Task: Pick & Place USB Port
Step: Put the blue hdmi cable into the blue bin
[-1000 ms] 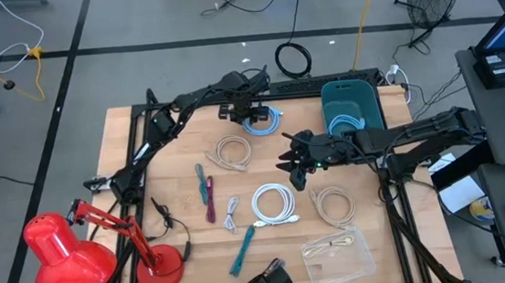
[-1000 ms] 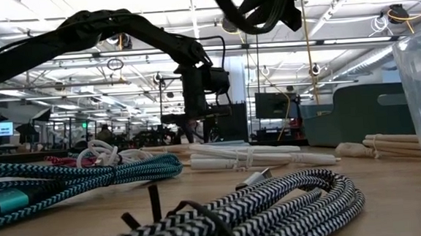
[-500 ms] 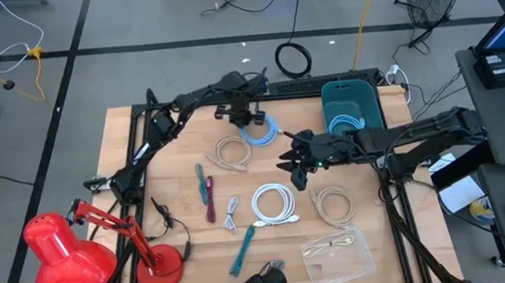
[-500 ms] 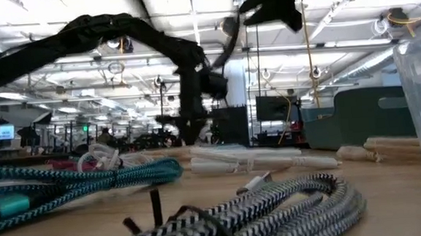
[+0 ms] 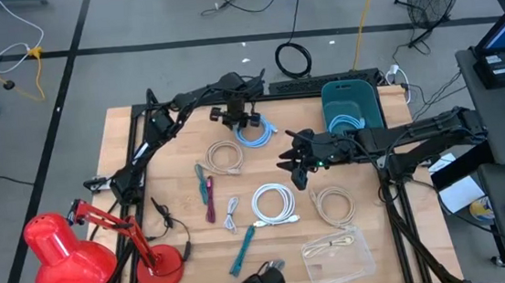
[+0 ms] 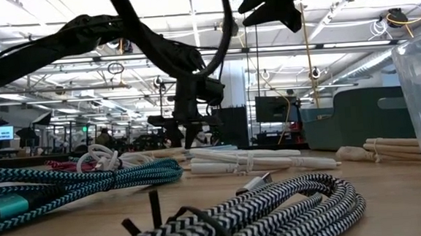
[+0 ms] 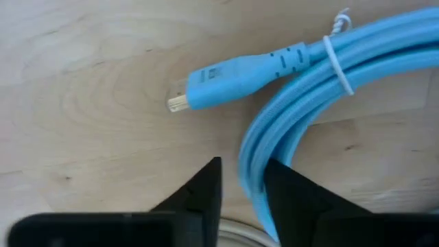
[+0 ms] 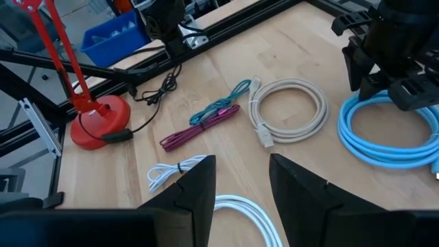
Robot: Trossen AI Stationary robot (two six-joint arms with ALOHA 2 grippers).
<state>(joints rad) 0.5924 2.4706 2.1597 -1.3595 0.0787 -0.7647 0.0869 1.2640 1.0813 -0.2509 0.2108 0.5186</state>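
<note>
While the right end effector [image 5: 293,165] hovers part open and empty, the left end effector [image 7: 241,184] straddles the light blue cable [image 7: 322,89].

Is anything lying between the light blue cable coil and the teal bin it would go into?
Nothing visible: bare table separates the light blue cable coil, under the left gripper, from the teal bin. The right gripper hovers nearby.

Your robot has two long, thin black metal arms [image 5: 185,102] with chunky joints. Each ends in a black gripper [image 5: 243,120] with two flat, pointed fingers [image 7: 199,195]. Thin black cables run along them.
</note>
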